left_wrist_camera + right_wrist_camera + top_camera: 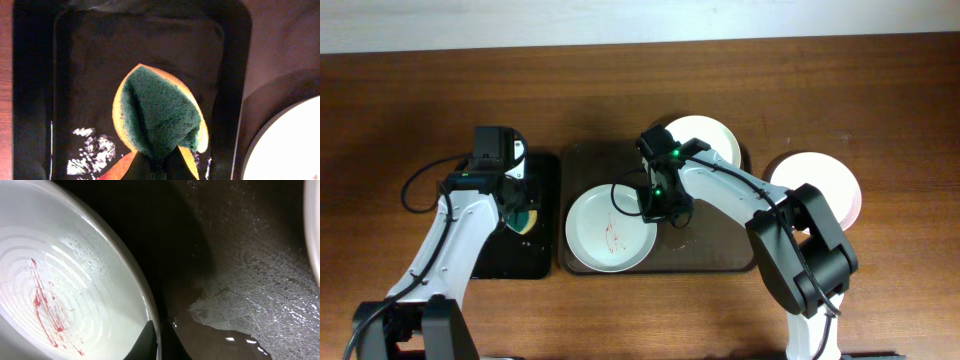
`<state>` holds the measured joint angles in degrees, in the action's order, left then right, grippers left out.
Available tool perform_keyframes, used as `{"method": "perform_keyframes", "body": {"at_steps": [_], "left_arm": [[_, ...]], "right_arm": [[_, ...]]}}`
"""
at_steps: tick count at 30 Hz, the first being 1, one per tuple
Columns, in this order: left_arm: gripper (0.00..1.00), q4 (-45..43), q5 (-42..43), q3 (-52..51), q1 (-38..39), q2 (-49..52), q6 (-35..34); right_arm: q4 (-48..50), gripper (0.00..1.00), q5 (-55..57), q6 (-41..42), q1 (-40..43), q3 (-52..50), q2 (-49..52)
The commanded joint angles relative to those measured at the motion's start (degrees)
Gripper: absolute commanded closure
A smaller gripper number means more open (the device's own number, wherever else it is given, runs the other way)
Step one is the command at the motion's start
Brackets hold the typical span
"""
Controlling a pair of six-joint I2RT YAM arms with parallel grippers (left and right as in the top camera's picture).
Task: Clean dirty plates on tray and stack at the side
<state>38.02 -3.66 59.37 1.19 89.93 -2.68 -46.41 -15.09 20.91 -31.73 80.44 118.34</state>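
Right claw (159,342) pinching rim of smeared plate (600,235), centre frame on brown tray (720,252). Left claw (157,162) gripping sponge (160,112) over black tray (80,75), left. Second plate (712,135) at tray's top edge; third plate (825,180) on table (620,60), right.

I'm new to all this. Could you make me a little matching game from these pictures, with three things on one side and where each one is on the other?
Things:
1. sponge
2. red-smeared plate
3. pinkish plate

Places:
A. on the bare table, right of the brown tray
B. pinched by the left gripper above the black tray
C. on the brown tray, rim held by the right gripper

Pairs: 1-B, 2-C, 3-A.
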Motion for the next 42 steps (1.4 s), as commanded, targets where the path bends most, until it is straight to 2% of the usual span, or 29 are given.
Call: {"method": "perform_keyframes", "body": {"at_steps": [1, 26, 29, 31, 42], "left_arm": [[1.00, 0.2, -0.6, 0.8, -0.2, -0.5, -0.7], [1.00, 0.2, -0.9, 1.7, -0.2, -1.6, -0.7], [1.00, -0.5, -5.2, 1.5, -0.2, -0.5, -3.8], [1.00, 1.7, -5.2, 1.5, -0.2, -0.7, -3.8], [1.00, 1.7, -4.2, 2.1, -0.2, -1.1, -4.2]], "right_arm": [[-0.3, 0.96, 3.6, 0.3, -0.5, -0.7, 0.9], [-0.3, 0.96, 3.6, 0.3, -0.5, -0.7, 0.9], [-0.3, 0.96, 3.6, 0.3, -0.5, -0.7, 0.9], [-0.3, 0.96, 3.6, 0.3, -0.5, -0.7, 0.9], [-0.3, 0.96, 3.6, 0.3, -0.5, -0.7, 0.9]]}}
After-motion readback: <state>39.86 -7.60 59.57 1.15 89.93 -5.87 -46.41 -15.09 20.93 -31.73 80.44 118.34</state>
